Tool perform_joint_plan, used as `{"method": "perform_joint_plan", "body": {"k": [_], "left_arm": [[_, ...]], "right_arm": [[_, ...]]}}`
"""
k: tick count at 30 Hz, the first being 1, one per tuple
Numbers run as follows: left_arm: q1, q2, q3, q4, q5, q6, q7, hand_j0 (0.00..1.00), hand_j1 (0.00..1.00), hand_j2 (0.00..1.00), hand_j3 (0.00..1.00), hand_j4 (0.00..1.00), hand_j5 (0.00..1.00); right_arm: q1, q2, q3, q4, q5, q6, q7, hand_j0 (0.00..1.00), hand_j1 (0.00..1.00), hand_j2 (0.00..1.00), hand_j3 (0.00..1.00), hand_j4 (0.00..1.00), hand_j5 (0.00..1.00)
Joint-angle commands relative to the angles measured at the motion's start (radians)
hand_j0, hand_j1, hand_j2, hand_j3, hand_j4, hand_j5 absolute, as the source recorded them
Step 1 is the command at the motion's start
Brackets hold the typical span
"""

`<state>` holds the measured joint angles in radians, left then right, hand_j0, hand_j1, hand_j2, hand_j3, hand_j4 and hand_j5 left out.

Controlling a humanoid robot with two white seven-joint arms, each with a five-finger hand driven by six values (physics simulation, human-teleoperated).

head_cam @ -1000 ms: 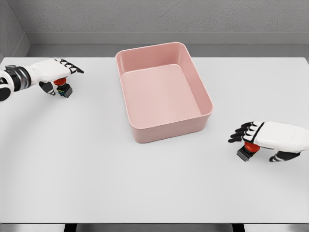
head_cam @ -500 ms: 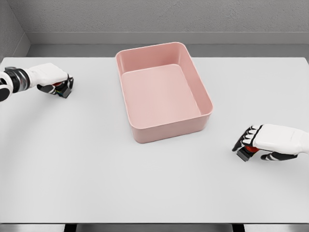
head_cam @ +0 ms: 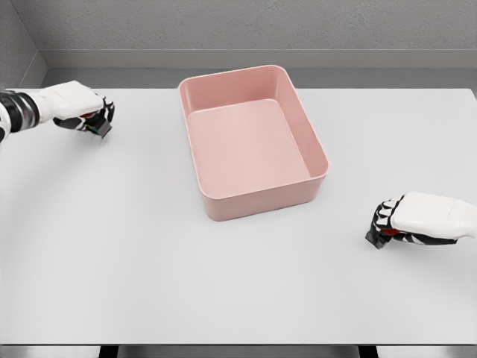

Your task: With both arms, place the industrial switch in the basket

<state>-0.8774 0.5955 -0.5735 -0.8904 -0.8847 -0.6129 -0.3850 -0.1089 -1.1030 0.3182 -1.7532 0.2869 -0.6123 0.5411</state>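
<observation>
Both hands have gone from open-fingered hover to closed grasp over the last second. The left white five-finger hand (head_cam: 80, 113), at the far left of the flat white table (head_cam: 149, 246), a second ago had fingers splayed above a small black-bodied, red-capped industrial switch (head_cam: 101, 129); now the fingers are curled tight round it, only a dark corner of the body showing under the knuckles, and the hand sits slightly higher in the frame than half a second ago, which suggests the lift has started, though contact with the table cannot be ruled out. The right white five-finger hand (head_cam: 417, 221), at the near right of the table, shows the same sequence: fingers were spread over a second black-and-red switch (head_cam: 378, 237), and are now wrapped closed on it, with a sliver of red and the black base visible at the fingertips; this one looks to be still on or barely off the surface. The pink rectangular plastic basket (head_cam: 317, 183) stands unmoved at table centre, nothing in it, well apart from both hands. Judgement: grasp phase complete on both sides, transport not yet begun; next each arm must raise its switch clear of the basket wall and carry inward. Risk: shallow grips, with the small bodies partly outside the fingers.
</observation>
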Motion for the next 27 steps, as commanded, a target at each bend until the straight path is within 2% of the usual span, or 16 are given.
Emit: {"method": "perform_joint_plan", "body": {"k": [1,5,7,13,18,20,22,25,27], "left_arm": [[0.000,0.004,0.017,-0.048,0.055,0.002,0.001,0.30,0.30,0.30,0.30,0.30,0.30],[-0.002,-0.014,0.023,-0.124,0.119,0.002,0.003,0.31,0.31,0.31,0.31,0.31,0.31],[-0.003,-0.029,0.030,-0.163,0.125,0.002,0.003,0.31,0.31,0.31,0.31,0.31,0.31],[-0.026,-0.106,0.043,-0.217,0.130,0.002,0.003,0.31,0.31,0.31,0.31,0.31,0.31],[-0.031,-0.194,0.027,-0.228,0.121,0.002,0.003,0.31,0.31,0.31,0.31,0.31,0.31],[-0.037,-0.238,0.009,-0.228,0.104,0.002,0.001,0.31,0.31,0.31,0.31,0.31,0.31],[-0.049,-0.278,-0.043,-0.223,0.095,0.002,0.001,0.31,0.31,0.31,0.31,0.31,0.31],[-0.058,-0.309,-0.085,-0.217,0.063,0.002,0.001,0.32,0.32,0.32,0.32,0.32,0.32],[-0.074,-0.335,-0.118,-0.188,0.059,0.002,0.001,0.33,0.33,0.33,0.33,0.33,0.33]], "right_arm": [[-0.001,-0.001,0.001,0.000,-0.003,0.001,0.000,0.45,0.45,0.45,0.45,0.45,0.45],[-0.014,-0.005,-0.008,0.000,-0.003,0.001,0.000,0.45,0.45,0.45,0.45,0.45,0.45],[-0.021,-0.005,-0.010,0.000,-0.003,0.001,0.000,0.45,0.45,0.45,0.45,0.45,0.45],[-0.067,-0.009,-0.013,0.003,-0.008,0.001,0.000,0.45,0.45,0.45,0.45,0.45,0.45],[-0.112,-0.006,-0.016,0.000,-0.008,0.001,0.000,0.46,0.46,0.46,0.46,0.46,0.46],[-0.130,-0.006,-0.019,0.000,-0.009,0.001,0.000,0.46,0.46,0.46,0.46,0.46,0.46],[-0.147,-0.003,-0.019,0.000,-0.009,0.001,0.000,0.46,0.46,0.46,0.46,0.46,0.46],[-0.179,0.000,-0.019,0.000,-0.012,0.001,-0.001,0.46,0.46,0.46,0.46,0.46,0.46],[-0.207,0.006,-0.019,0.000,-0.012,0.001,-0.001,0.46,0.46,0.46,0.46,0.46,0.46]]}}
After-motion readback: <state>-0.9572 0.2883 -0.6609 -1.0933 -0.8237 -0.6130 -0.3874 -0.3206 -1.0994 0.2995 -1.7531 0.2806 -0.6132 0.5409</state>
